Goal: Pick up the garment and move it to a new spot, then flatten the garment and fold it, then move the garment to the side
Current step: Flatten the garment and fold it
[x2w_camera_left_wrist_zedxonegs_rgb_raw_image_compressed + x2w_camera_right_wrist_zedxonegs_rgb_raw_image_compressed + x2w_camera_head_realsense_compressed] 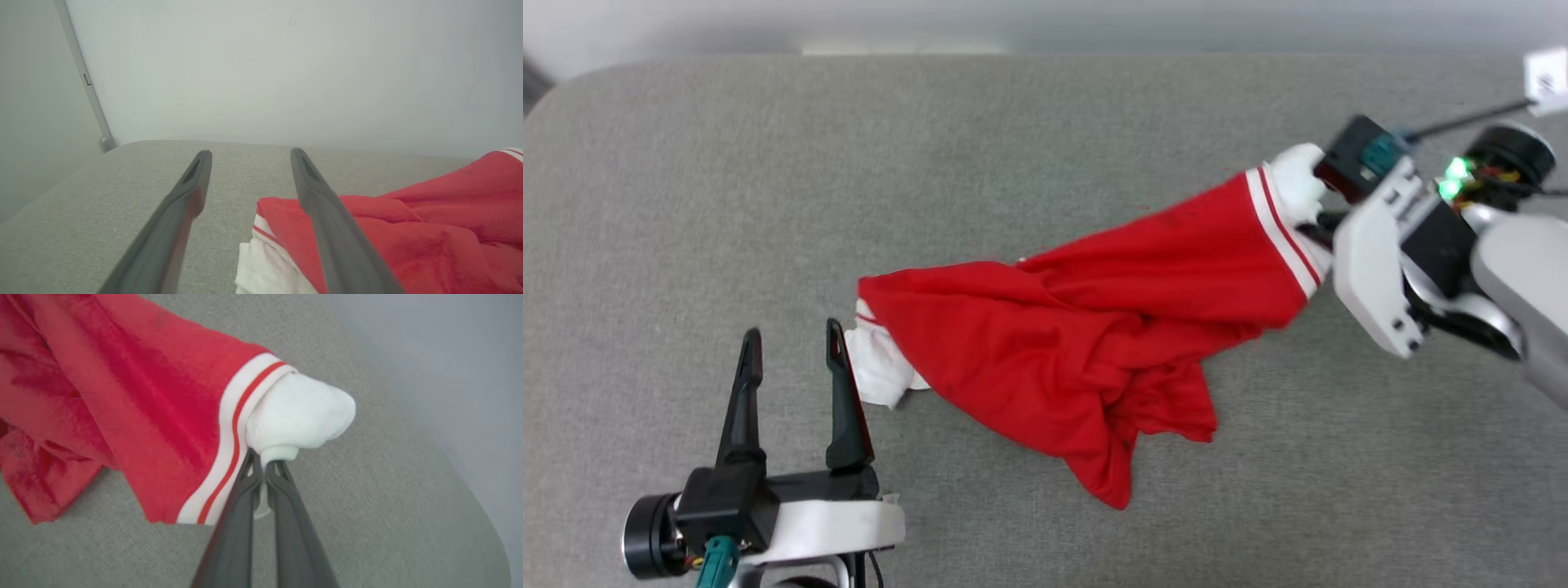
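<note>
The garment [1086,327], a red shirt with white sleeves and red-white striped trim, lies crumpled across the grey surface, stretched up toward the right. My right gripper [263,463] is shut on its white sleeve [300,414], lifting that end; in the head view the same sleeve [1294,184] bunches against the right gripper [1319,216]. The other white sleeve [876,367] rests on the surface beside my left gripper [791,339], which stands open with nothing between its fingers. In the left wrist view that gripper [249,157] points past the garment [429,237]. No print shows.
A grey fabric-covered surface [1045,147] with rounded corners bears everything. A pale wall [286,61] rises behind its far edge. A thin black rod with a white tag [1547,82] sticks out at the upper right.
</note>
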Robot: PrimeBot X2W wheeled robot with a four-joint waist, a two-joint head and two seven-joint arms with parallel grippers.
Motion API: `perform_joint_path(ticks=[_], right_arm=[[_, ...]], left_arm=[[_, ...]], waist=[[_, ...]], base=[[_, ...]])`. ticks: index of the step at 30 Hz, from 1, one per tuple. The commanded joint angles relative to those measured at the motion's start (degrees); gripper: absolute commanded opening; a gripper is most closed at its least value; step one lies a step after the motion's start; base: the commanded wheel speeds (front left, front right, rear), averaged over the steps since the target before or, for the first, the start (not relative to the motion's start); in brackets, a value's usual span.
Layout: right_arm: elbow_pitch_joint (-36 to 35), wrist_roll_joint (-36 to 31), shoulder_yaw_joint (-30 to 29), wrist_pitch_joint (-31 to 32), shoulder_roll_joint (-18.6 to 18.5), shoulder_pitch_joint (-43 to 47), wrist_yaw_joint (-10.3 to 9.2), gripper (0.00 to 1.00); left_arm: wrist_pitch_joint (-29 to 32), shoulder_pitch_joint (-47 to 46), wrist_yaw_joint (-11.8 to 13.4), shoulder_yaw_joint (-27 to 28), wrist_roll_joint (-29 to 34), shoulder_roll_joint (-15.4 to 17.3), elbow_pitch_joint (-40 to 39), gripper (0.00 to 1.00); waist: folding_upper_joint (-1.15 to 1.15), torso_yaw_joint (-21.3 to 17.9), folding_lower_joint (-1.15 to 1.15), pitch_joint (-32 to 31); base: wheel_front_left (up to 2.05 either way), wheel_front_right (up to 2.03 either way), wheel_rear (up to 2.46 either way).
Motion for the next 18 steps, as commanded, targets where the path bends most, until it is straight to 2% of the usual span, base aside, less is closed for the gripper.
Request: perform_joint_path(ticks=[1, 6, 11, 13, 18], right_arm=[[-1.4, 1.1, 0.2, -0.8, -1.4, 2.0, -0.04, 0.0], [-7.9, 3.7, -1.7, -3.5, -9.7, 8.8, -0.04, 0.0], [-10.1, 7.1, -4.7, -3.9, -14.6, 19.1, -0.04, 0.0], [-9.2, 8.6, -5.8, -4.2, -14.8, 23.5, -0.04, 0.0], [-3.7, 9.9, -8.2, -4.5, -11.9, 32.1, -0.04, 0.0]], left_arm=[[-0.2, 0.9, 0.0, 0.2, 0.3, -0.1, -0.1, 1.0], [-0.2, 3.3, -0.2, 1.1, 0.8, -0.1, -0.5, 1.0], [-0.2, 4.6, -0.5, 1.5, 1.0, -0.1, -0.7, 1.0], [-0.2, 4.9, -0.5, 1.6, 1.2, -0.1, -0.6, 1.0], [-0.2, 4.6, -0.8, 1.4, 1.5, -0.1, 0.0, 1.0]], waist=[[0.0, -1.6, 0.0, -2.1], [0.0, -3.2, 0.0, -4.4], [0.0, -4.1, 0.0, -5.1], [0.0, -4.3, 0.0, -5.0], [0.0, -4.4, 0.0, -4.4]], base=[[0.0, 0.0, 0.0], [0.0, 0.0, 0.0], [0.0, 0.0, 0.0], [0.0, 0.0, 0.0], [0.0, 0.0, 0.0]])
